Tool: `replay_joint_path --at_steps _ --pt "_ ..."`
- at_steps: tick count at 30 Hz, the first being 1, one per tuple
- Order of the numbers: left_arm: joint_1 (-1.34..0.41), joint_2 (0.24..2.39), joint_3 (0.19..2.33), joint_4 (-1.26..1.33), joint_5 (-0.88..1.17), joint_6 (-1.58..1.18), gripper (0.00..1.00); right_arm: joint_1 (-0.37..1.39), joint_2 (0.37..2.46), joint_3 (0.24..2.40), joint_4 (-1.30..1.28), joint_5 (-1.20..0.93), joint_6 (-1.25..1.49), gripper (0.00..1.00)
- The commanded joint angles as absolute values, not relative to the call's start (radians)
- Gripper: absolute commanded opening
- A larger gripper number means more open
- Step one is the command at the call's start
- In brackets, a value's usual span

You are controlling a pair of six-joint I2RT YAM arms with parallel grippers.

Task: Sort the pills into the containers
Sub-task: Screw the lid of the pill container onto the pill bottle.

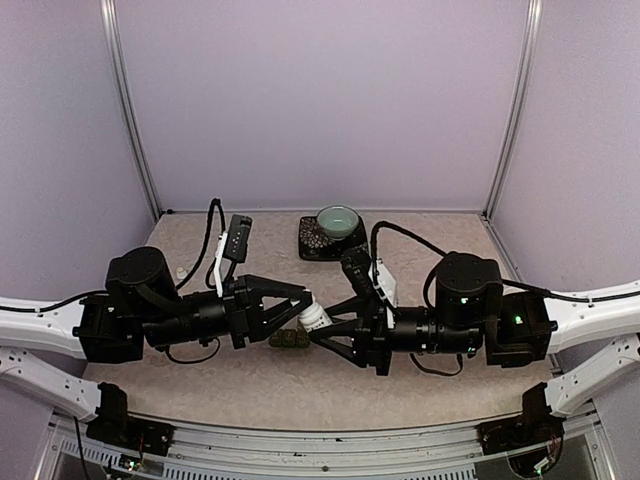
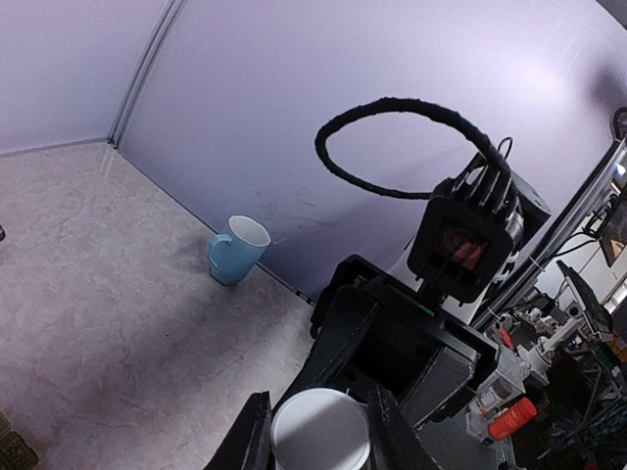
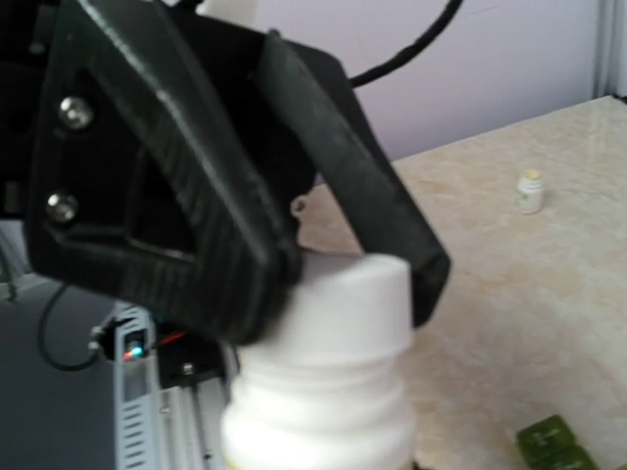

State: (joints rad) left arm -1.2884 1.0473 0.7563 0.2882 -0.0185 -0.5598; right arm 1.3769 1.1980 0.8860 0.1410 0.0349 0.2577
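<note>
We had two arms meeting mid-table and one white bottle [image 1: 314,318] held up between them. The left gripper [image 1: 305,308] was clamped tight on the bottle's cap [image 3: 343,294]. In the right wrist view, both of its black fingers [image 3: 387,211] pressed against the sides of the cap. The right gripper [image 1: 323,330] came in from the right and had the bottle's body in its grip, though its own fingers didn't show in its wrist camera. The containers [image 1: 290,339], one dark green strip of joined compartments, lay on the table [image 1: 250,385] at the centre, just near-side of the bottle and below it. Their lids were shut. At the far side sat one teal bowl [image 1: 337,219] on one dark patterned mat [image 1: 312,243]. One pale blue mug [image 2: 236,249] stood upright close to the wall, well apart from the grippers. One small white vial [image 3: 530,191] stood alone on the left part of the table, well away from the strip. We could make out no loose pills.
</note>
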Motion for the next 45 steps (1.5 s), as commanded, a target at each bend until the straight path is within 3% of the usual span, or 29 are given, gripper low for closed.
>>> replay_joint_path --at_steps 1,32,37,41,45 --pt "-1.3 1.087 0.741 0.18 0.069 -0.511 0.23 1.358 1.138 0.891 0.352 -0.078 0.316 0.28" --pt "-1.299 1.033 0.734 0.181 0.173 -0.428 0.38 1.298 1.084 0.765 0.529 -0.342 0.433 0.28" --pt "-1.301 1.023 0.75 0.167 0.134 -0.431 0.49 1.298 1.11 0.763 0.55 -0.361 0.422 0.28" --pt "-1.3 0.976 0.743 0.154 0.053 -0.457 0.68 1.298 1.089 0.739 0.545 -0.317 0.382 0.28" --pt "-1.301 0.914 0.745 0.114 -0.061 -0.491 0.78 1.298 1.086 0.703 0.523 -0.245 0.288 0.28"
